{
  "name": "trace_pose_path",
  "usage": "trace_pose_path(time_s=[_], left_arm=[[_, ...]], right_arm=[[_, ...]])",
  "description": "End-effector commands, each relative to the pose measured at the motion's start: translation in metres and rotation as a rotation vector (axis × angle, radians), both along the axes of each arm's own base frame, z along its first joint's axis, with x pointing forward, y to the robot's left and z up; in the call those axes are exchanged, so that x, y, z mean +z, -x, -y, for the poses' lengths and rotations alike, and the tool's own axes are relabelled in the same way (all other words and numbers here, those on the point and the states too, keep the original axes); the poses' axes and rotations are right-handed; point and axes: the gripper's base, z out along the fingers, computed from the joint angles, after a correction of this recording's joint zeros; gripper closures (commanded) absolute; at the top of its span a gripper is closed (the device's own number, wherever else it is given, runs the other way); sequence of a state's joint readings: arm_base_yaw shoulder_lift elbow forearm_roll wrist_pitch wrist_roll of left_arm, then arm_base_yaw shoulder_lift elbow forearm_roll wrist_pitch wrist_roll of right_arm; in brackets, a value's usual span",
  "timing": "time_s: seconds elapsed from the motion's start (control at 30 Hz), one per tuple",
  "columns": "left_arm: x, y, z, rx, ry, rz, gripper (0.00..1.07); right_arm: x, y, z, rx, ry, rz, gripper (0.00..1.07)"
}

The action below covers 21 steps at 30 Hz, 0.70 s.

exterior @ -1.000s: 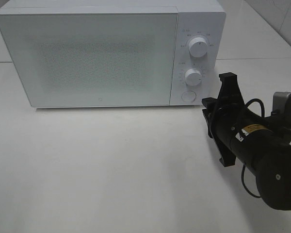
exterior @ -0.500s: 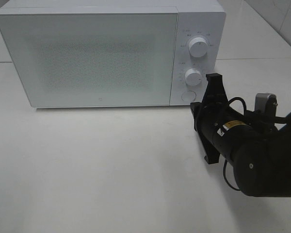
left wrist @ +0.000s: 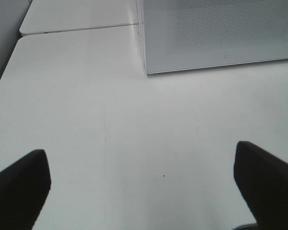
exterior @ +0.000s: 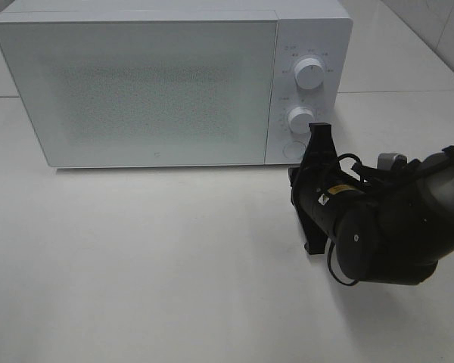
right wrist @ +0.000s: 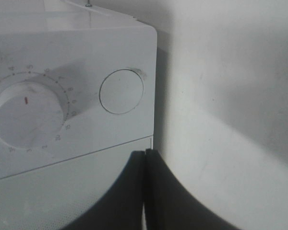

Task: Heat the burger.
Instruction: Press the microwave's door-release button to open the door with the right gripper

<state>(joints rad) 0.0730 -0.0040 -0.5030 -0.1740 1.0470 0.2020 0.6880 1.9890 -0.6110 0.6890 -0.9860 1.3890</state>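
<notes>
The burger is out of view. The white microwave (exterior: 136, 83) stands at the back of the table with its door closed. My right arm (exterior: 378, 227) reaches toward its control panel. In the right wrist view my right gripper (right wrist: 145, 154) is shut with nothing in it, its tips just short of the panel's lower edge, below the round button (right wrist: 121, 91) and beside the lower dial (right wrist: 29, 115). My left gripper (left wrist: 141, 191) is open over bare table, its fingers (left wrist: 19, 187) wide apart, with the microwave's front corner (left wrist: 149, 67) ahead. The left arm does not show in the high view.
The control panel carries an upper dial (exterior: 309, 73), a lower dial (exterior: 301, 120) and the round button (exterior: 293, 150). White table (exterior: 151, 257) stretches in front of the microwave. A second white tabletop (exterior: 408, 53) adjoins at the back right.
My right arm has moved left and closer to the microwave's control panel, and its jaws have stayed shut. The left gripper has not changed.
</notes>
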Motion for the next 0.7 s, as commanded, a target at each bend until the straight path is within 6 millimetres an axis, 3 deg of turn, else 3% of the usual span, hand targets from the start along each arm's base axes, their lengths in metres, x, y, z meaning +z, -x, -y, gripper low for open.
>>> trace_pose_path(time_s=[0.03, 0.2, 0.7], left_arm=[[0.0, 0.003, 0.001, -0.001, 0.004, 0.021, 0.09], [0.0, 0.003, 0.001, -0.001, 0.004, 0.021, 0.09], [0.0, 0.003, 0.001, -0.001, 0.004, 0.021, 0.09]], right_arm=[[0.0, -0.007, -0.001, 0.004, 0.006, -0.007, 1.07], [-0.002, -0.028, 0.001, -0.015, 0.007, 0.017, 1.07], [0.0, -0.058, 0.003, -0.028, 0.041, 0.07, 1.07]])
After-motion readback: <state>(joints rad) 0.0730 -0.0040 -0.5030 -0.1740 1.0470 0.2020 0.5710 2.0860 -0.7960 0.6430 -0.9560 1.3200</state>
